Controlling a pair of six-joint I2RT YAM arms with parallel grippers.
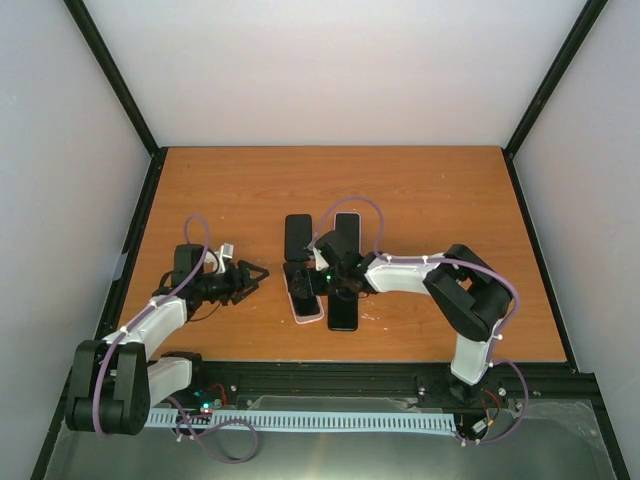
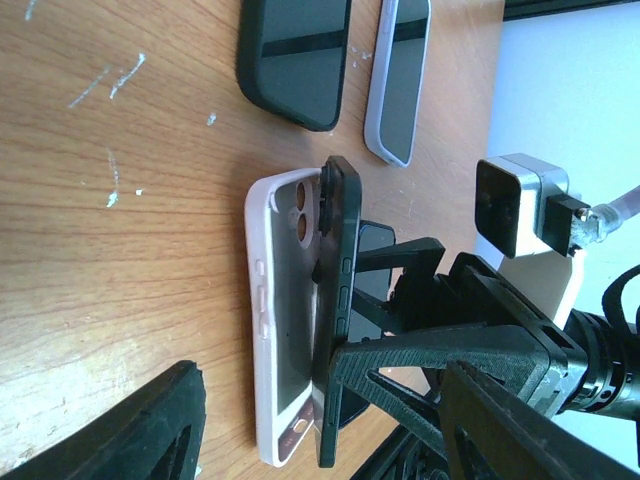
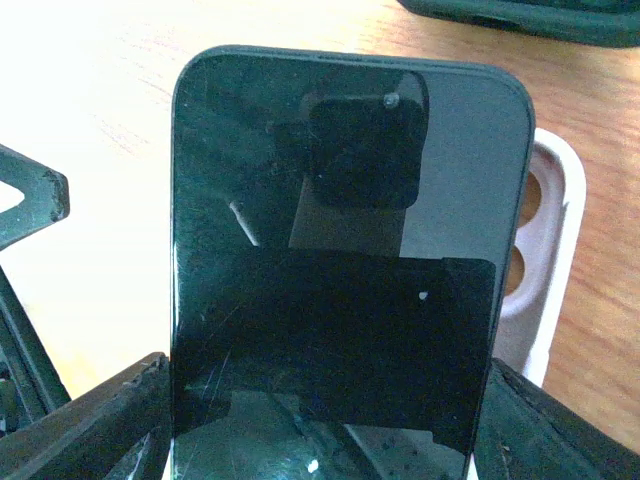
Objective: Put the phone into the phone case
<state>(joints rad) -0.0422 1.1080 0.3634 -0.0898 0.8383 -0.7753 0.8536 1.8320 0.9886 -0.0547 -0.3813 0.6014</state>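
Phone [image 3: 350, 280]: tilted on its long edge against pale phone case [image 2: 270, 300], desk [image 1: 420, 200] centre. Right jaws: clamped across phone. Left jaws: spread wide, empty, at case's 9 o'clock.

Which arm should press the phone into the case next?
Right. The right fingers clamp the phone, which leans tilted into the pale case. The left fingers are open, empty, beside the case without touching it.
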